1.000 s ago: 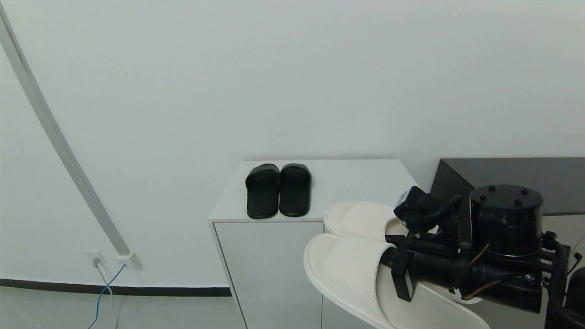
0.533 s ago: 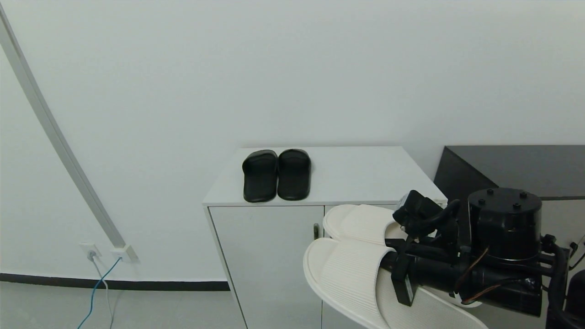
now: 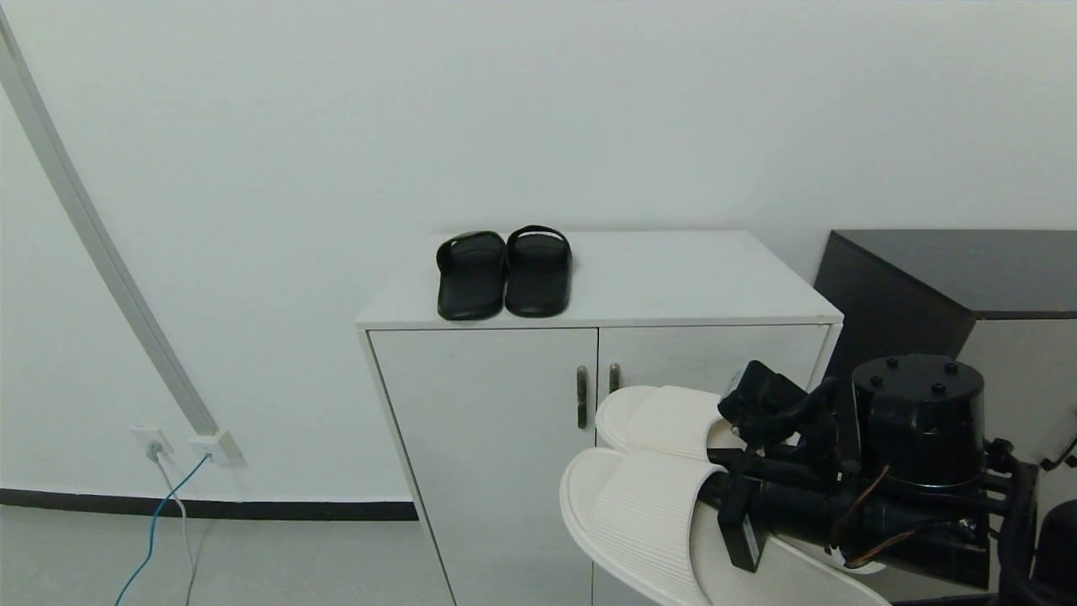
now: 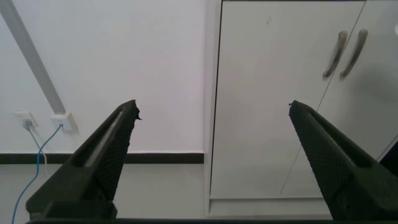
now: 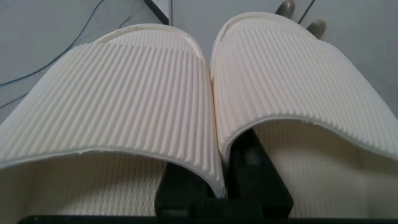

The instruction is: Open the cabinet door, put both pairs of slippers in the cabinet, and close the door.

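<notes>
Head camera has dropped, so the shut white two-door cabinet [image 3: 488, 438] now shows its handles [image 3: 581, 396]; black rubber slippers [image 3: 505, 273] on top, right fingers [image 5: 249, 180] clamping cream ribbed slippers [image 3: 648, 497], left fingers [image 4: 106, 155] wide apart and empty, door-opening likely next.

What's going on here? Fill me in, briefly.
The right gripper holds a pair of white slippers in front of a white cabinet, which is shut. A pair of black slippers sits on top of the cabinet. The left gripper is empty, fingers open, facing the cabinet's left door. No door has been opened yet.
</notes>
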### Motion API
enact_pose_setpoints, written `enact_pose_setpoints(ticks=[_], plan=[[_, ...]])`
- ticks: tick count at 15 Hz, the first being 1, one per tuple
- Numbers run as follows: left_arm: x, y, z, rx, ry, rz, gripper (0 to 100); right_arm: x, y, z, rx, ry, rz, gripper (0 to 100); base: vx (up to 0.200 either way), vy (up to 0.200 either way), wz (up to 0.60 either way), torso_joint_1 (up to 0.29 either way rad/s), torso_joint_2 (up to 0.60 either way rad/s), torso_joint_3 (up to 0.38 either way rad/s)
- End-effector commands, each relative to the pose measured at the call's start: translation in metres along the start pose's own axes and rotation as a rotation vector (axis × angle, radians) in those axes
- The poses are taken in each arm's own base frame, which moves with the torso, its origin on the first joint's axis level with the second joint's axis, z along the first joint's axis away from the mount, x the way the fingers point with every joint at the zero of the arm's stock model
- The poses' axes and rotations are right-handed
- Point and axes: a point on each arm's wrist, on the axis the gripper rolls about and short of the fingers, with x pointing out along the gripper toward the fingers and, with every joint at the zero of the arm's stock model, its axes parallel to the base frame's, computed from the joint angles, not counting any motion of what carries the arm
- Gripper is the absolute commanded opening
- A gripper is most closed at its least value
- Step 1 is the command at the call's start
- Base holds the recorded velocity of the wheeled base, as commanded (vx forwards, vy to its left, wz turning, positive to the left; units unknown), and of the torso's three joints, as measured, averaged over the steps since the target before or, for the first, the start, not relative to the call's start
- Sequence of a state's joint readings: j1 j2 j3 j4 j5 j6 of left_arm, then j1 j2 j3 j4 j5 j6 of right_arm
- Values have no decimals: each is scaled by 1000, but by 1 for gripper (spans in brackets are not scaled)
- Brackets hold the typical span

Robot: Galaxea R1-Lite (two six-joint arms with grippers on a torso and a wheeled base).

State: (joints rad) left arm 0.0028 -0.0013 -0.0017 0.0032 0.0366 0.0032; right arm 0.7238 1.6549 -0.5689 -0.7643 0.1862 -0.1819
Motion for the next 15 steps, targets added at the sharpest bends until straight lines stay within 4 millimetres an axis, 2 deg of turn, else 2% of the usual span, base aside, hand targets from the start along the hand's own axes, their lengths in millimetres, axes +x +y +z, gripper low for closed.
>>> enact_pose_setpoints(ticks=[1, 8, 15], plan=[[0, 0, 0, 0, 1, 1, 100, 1, 0, -3, 0, 9, 1, 0, 0, 0, 0, -193, 505, 325], [0, 0, 1, 12, -3, 1, 100, -1, 2, -3, -1, 11, 5, 0, 0, 0, 0, -156, 490, 331], [1, 0, 2, 65, 8, 2, 100, 0, 2, -4, 1, 15, 5, 0, 0, 0, 0, -90, 454, 355]])
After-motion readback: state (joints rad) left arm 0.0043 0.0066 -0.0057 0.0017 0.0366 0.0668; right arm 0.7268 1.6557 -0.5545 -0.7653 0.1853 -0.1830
